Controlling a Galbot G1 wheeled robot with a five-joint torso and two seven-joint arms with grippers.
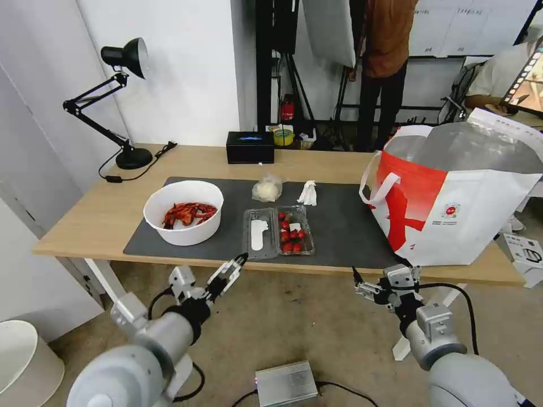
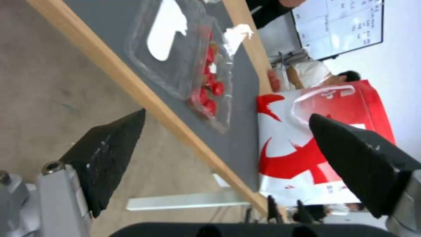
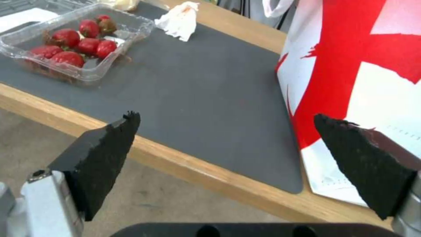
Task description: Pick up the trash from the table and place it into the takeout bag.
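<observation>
On the table's (image 1: pixel 85 226) grey mat we see a white bowl (image 1: pixel 184 212) of red shells, an open clamshell (image 1: pixel 278 230), knotted bag (image 1: pixel 267 188), crumpled tissue (image 1: pixel 308 193) — the takeout bag (image 1: pixel 452 209) stands upright, mouth open.

No lettering can be read anywhere. The takeout bag (image 1: pixel 452 209) carries a small round red logo with tiny lines of print beneath it, too small to make out. The wall boards (image 2: pixel 340 24) hold illegible rows of writing.
</observation>
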